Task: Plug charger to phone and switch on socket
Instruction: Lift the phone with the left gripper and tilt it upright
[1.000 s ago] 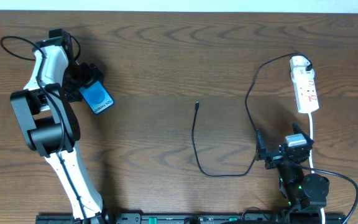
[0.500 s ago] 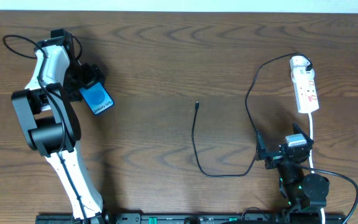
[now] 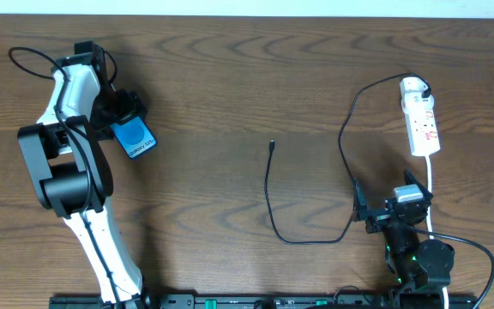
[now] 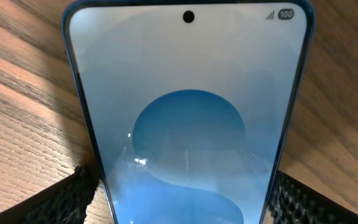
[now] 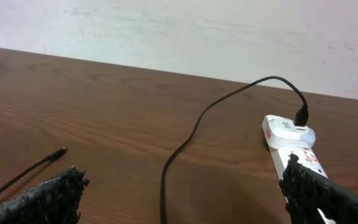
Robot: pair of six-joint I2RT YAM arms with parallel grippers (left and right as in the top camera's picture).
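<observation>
The phone [image 3: 135,136], its screen bright blue, lies tilted on the table at the far left. It fills the left wrist view [image 4: 188,106]. My left gripper [image 3: 123,117] [image 4: 182,193] is still wide open and closing around the phone, one finger at each long edge. The charger's black cable [image 3: 268,202] loops across the middle of the table, with its connector tip [image 3: 272,145] [image 5: 59,152] lying free. Its white plug head [image 3: 413,85] [image 5: 283,129] sits in the socket [image 3: 424,122] [image 5: 296,154] at the far right. My right gripper [image 3: 388,211] [image 5: 185,199] is open and empty, near the cable's right bend.
The socket's white cord [image 3: 430,184] runs down past my right arm. The table's far edge [image 3: 247,15] meets a pale wall. The left arm's black cable [image 3: 24,56] loops at the far left.
My left arm has barely shifted and its gripper has begun to close, and the phone has not turned. The right arm, charger and socket have not moved.
</observation>
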